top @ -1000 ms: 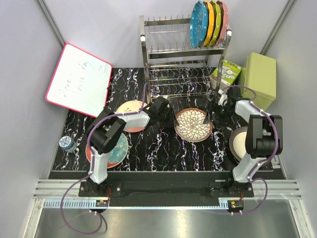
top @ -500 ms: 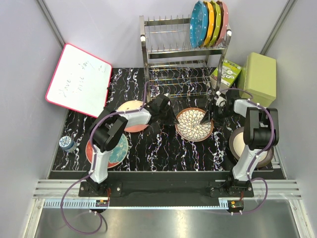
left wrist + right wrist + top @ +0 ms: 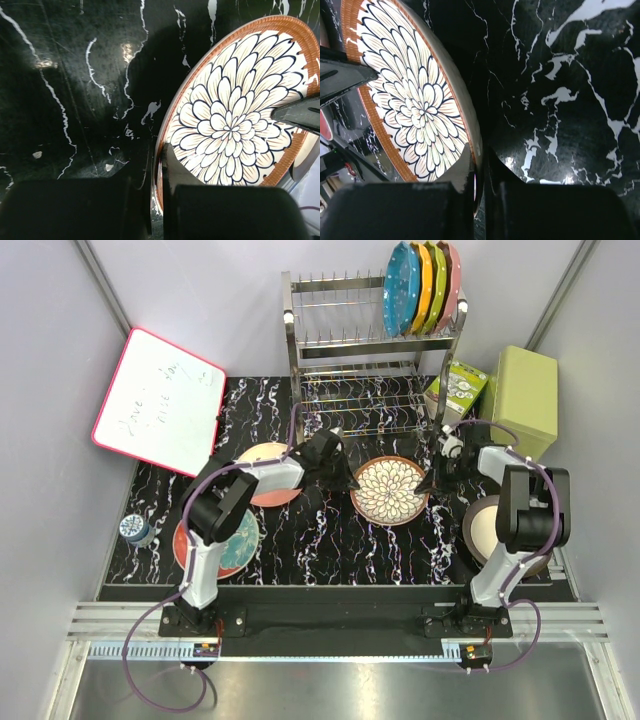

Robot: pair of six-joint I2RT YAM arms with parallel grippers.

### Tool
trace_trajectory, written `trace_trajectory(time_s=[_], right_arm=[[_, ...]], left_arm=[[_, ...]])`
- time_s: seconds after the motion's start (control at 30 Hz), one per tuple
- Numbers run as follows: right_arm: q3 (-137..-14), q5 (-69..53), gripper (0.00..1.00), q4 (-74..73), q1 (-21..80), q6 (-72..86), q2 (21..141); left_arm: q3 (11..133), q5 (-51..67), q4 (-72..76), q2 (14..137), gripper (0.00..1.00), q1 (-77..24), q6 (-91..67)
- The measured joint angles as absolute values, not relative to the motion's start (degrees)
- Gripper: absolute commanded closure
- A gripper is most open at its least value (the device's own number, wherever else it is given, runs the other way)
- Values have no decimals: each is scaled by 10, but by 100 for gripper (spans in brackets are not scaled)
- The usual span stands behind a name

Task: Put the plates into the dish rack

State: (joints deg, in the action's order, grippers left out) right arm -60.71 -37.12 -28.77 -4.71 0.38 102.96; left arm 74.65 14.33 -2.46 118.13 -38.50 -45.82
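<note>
Pinching opposite rims of the floral plate [image 3: 390,492], left hand [image 3: 353,484] and right hand [image 3: 427,483]; dish rack [image 3: 370,410] behind.

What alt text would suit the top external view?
The left tool and right tool pinch opposite rims of the brown-rimmed floral plate mid-way across the black marbled table, in front of the steel dish rack.

black marbled table [image 3: 330,540] has the steel dish rack [image 3: 370,380] at the back, plus a red plate [image 3: 240,540], pink-and-cream plate [image 3: 258,460], dark-rimmed cream plate [image 3: 485,525] and green box [image 3: 525,400]
</note>
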Motion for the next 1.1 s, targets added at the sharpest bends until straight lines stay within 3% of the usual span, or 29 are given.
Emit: trace_trajectory(time_s=[0.03, 0.1, 0.17, 0.23, 0.57, 0.63, 0.83, 1.1], right_arm=[[-603, -367, 100, -289, -47, 5, 1022], [-598, -361, 100, -294, -46, 7, 1009], [-597, -349, 100, -306, -37, 4, 983], [-597, -336, 100, -322, -30, -2, 952], [-671, -397, 100, -438, 1, -12, 805], [-722, -397, 100, -475, 7, -25, 791], [-914, -290, 100, -573, 8, -51, 780], [-1218, -168, 100, -592, 115, -22, 844]], left_arm=[[747, 145, -24, 1181, 74, -386, -456], [746, 147, -20, 1181, 58, -387, -447], [742, 141, -20, 1180, 47, -391, -422], [728, 141, -16, 1165, 43, -391, -398], [585, 171, -21, 836, 36, -333, -269], [576, 149, -32, 765, 30, -328, -229], [569, -10, -40, 606, 27, -279, -114], [532, -83, -17, 578, 26, -279, -34]])
